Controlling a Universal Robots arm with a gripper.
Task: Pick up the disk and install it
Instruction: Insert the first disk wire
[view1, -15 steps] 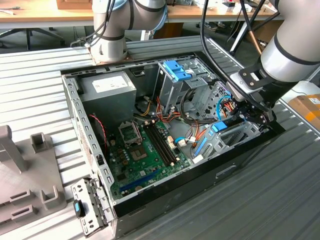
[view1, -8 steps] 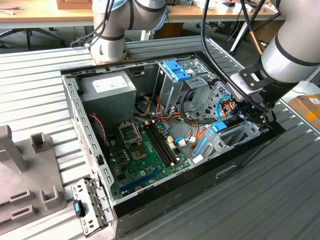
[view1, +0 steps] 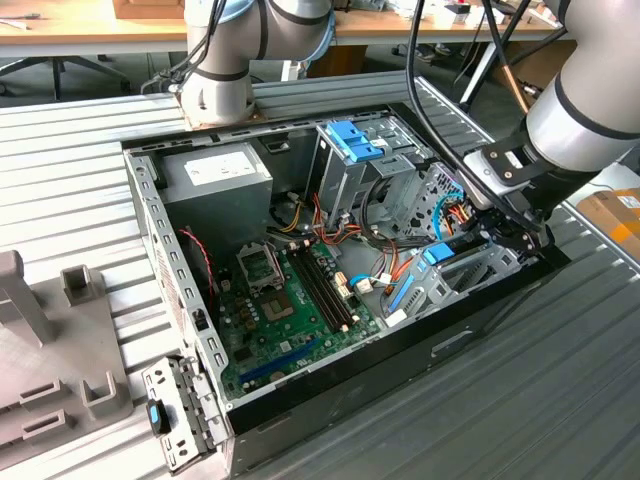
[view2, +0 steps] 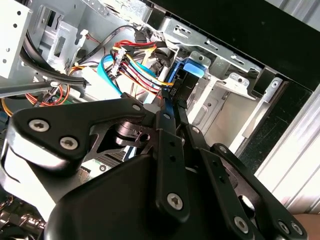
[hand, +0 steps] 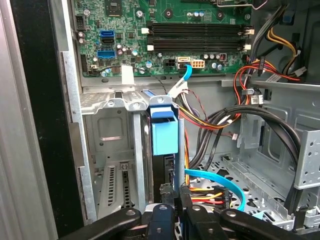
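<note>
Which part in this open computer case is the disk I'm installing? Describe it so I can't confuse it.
Start at the open computer case and go to its corner at the exterior view's right, where the gripper reaches in. The disk stands on edge there in a grey metal bay. Its blue tab faces the green motherboard, unlike the ribbed blue clip on the tall cage.

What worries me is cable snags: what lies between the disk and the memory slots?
First wrist view: a blue cable and the bay's metal rim, between disk and memory slots.
</note>
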